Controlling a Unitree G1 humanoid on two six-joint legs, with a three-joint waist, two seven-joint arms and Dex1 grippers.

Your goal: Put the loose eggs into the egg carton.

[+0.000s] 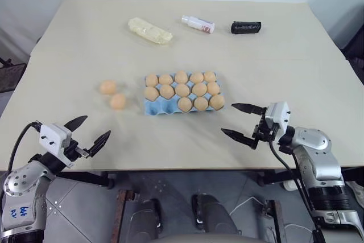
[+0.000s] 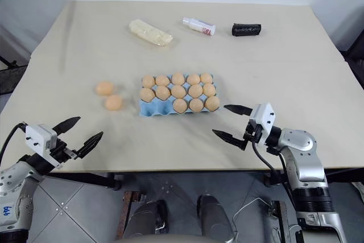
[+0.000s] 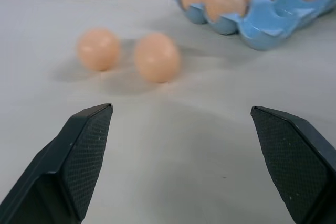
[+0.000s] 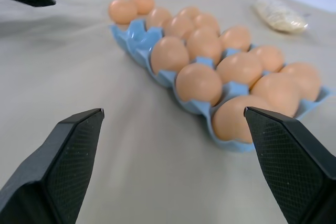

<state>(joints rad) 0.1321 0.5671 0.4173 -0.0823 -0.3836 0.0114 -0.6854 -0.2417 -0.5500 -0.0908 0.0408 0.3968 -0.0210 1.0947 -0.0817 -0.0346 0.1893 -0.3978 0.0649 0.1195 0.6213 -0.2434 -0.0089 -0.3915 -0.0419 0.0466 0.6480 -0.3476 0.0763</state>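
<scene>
At inspection, your egg carton (image 1: 183, 93) lay near the middle of the tabletop (image 1: 296, 61), a light blue tray of three rows. Thirteen cups held eggs; the two cups at the near left corner stood empty. Two loose eggs (image 1: 113, 95) lay on the bare tabletop just to the left of the carton, close together; whether they touched could not be judged from the head views, though the left wrist view showed a slight gap between them.

Your left gripper (image 1: 88, 132) sat at the near left edge of the tabletop, its fingers spread wide and holding nothing. It pointed toward the two loose eggs, which lay well ahead of the fingertips. Your right gripper (image 1: 243, 122) sat near the front edge to the right of the carton, fingers likewise spread wide and empty, angled toward the carton's near right corner. It was apart from the carton, not touching it.

Along the far side of the tabletop you had three other items in a row: a pale yellow lumpy oblong (image 1: 149, 30) at left, a small white bottle (image 1: 198, 24) with a reddish end lying on its side in the middle, and a black cylinder (image 1: 245, 27) at right, also on its side. All three lay well apart from the carton.
</scene>
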